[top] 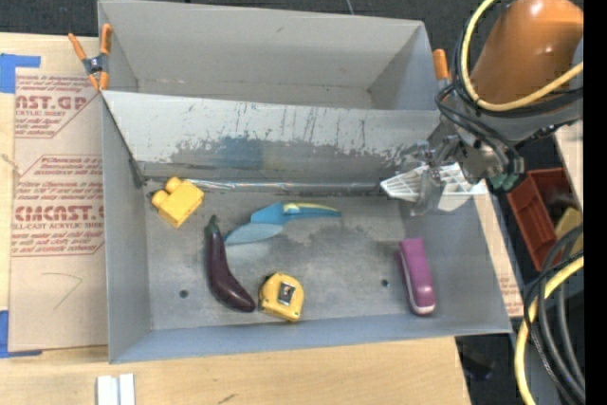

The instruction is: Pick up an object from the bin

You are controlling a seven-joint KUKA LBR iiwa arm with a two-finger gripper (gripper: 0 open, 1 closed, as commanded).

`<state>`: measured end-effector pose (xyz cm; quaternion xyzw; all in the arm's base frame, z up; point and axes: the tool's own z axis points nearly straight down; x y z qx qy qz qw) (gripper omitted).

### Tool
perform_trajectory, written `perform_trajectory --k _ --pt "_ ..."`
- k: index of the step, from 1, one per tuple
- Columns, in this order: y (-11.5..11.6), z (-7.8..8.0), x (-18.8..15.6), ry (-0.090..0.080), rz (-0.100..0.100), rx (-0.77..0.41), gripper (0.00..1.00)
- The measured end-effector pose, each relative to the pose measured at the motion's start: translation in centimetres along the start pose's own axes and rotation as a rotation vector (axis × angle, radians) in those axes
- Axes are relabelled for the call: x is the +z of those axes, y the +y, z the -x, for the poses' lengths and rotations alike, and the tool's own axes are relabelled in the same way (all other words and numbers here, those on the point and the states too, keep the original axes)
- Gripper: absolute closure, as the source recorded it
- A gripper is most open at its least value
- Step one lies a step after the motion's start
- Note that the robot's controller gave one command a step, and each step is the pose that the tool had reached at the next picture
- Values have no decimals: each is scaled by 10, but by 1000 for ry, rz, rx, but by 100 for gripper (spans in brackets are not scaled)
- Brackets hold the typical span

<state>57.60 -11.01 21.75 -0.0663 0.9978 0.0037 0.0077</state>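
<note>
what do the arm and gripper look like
A rounded, glossy orange cover caps the wrist, looped by a yellow cable and bundled black cables. The gripper is pale silvery metal with darker parts behind it.

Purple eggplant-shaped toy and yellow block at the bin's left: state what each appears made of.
The dark purple eggplant-shaped toy looks like moulded plastic or rubber: smooth skin with a faint sheen. The yellow stepped block looks like hard plastic, fairly matte, with crisp edges and even colour, like a toy brick. Look alone cannot confirm either.
</note>
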Motion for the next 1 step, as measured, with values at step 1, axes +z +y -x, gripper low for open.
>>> perform_trajectory --k 1 --pt "0 0 1 1 1 0 100"
